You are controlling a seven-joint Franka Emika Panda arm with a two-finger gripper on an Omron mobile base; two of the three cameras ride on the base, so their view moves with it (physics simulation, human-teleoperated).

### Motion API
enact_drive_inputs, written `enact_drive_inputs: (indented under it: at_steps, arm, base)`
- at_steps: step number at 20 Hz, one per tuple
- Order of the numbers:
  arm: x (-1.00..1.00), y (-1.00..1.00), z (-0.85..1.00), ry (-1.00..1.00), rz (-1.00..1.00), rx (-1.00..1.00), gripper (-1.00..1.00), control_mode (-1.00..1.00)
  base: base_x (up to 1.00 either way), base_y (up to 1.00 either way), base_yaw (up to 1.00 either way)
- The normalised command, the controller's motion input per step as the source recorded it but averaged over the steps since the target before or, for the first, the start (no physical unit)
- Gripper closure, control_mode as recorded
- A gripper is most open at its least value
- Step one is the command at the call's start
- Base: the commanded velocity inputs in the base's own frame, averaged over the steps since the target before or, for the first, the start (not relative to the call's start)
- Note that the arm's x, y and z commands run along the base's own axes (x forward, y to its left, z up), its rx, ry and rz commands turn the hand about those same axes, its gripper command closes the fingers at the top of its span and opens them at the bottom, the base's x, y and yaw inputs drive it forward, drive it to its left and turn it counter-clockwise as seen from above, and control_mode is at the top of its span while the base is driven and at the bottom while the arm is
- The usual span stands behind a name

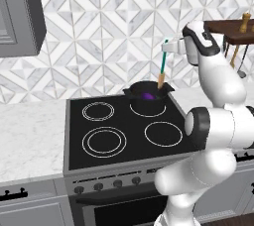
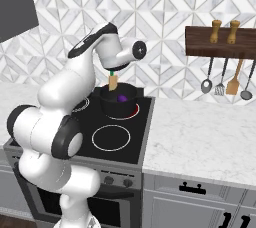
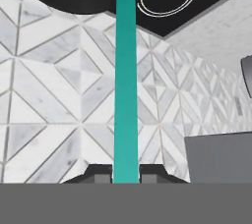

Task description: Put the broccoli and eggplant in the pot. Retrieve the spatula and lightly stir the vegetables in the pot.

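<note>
The pincer (image 3: pixel 125 176) grips the spatula (image 1: pixel 162 66) by its teal handle — blade down in the pot (image 1: pixel 147 96) on the stove's (image 1: pixel 114 136) back right burner, beside the eggplant (image 1: pixel 148 94). Hanging utensils (image 2: pixel 226 79) stay well apart — no readable writing.

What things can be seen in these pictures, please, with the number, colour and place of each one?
round black cooking pot: one, black, on the back right burner of the stove.
glossy purple eggplant: one, purple, inside the pot.
spatula with thin teal handle and yellow-orange blade: one, held upright, blade down at the pot's rim.
black glass stove top: one, four white burner rings, between the counters.
white marble counter: both sides of the stove.
dark wooden wall rack: one, right of the stove, two wooden mills on top.
hanging utensils: four, grey and wooden, under the rack.
gripper: one, jaws shut on the spatula's handle.
</note>
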Motion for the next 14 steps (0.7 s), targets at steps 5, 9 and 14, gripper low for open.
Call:
enact_drive_inputs:
  at_steps: [5, 9, 14]
  arm:
    - [0.04, 0.0, -0.48, 0.02, -0.01, 0.0, 1.0, -1.0]
    - [0.22, 0.0, -0.48, 0.0, 0.0, 0.0, 1.0, -1.0]
    - [0.44, 0.0, -0.4, 0.0, 0.0, -0.03, 1.0, -1.0]
  base:
    - [0.0, 0.0, 0.0]
    - [0.0, 0.0, 0.0]
    - [0.0, 0.0, 0.0]
